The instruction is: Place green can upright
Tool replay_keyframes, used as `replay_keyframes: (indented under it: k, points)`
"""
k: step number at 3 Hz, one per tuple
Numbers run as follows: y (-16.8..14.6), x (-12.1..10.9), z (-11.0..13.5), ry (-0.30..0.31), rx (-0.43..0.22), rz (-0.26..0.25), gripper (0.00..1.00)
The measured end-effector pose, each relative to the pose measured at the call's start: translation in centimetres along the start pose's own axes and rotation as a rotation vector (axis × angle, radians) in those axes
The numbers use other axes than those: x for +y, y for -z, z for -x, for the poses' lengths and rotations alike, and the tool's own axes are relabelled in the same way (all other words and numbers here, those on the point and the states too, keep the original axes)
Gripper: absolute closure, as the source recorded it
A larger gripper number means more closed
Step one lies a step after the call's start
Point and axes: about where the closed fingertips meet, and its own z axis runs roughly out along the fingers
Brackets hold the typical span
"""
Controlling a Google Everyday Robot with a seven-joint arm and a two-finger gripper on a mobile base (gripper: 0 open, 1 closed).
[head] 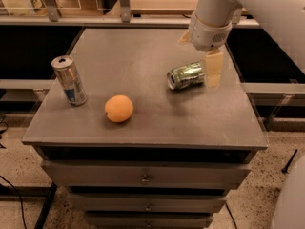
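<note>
Green-and-white aluminium drink can (186,75) lies on its side, right of centre on the grey cabinet top (143,128). I see my gripper (198,60) just above it, pale fingers spread, one beside the can's right end. Slim silver-and-blue can (69,80) stands upright at left, with a round orange fruit (118,108) near it.

One gripper finger is just beside the green can (186,75) over the surface (143,123), and the can's right end is hidden behind it. The finger's upper part is covered by the wrist housing (208,32). The arm (267,13) is cut off at the top and right edges. The can's label wording cannot be made out.
</note>
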Motion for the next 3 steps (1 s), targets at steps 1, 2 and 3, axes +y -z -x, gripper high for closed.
replay_keyframes:
  k: [1,2,3]
  points:
    - [-1.2,-0.4,1.0,-0.017,-0.049,0.007,0.00]
    - [-2.5,-0.9,1.8,-0.028,-0.057,0.009,0.00]
    - [-3.7,-1.3,2.5,-0.036,-0.054,0.015,0.00]
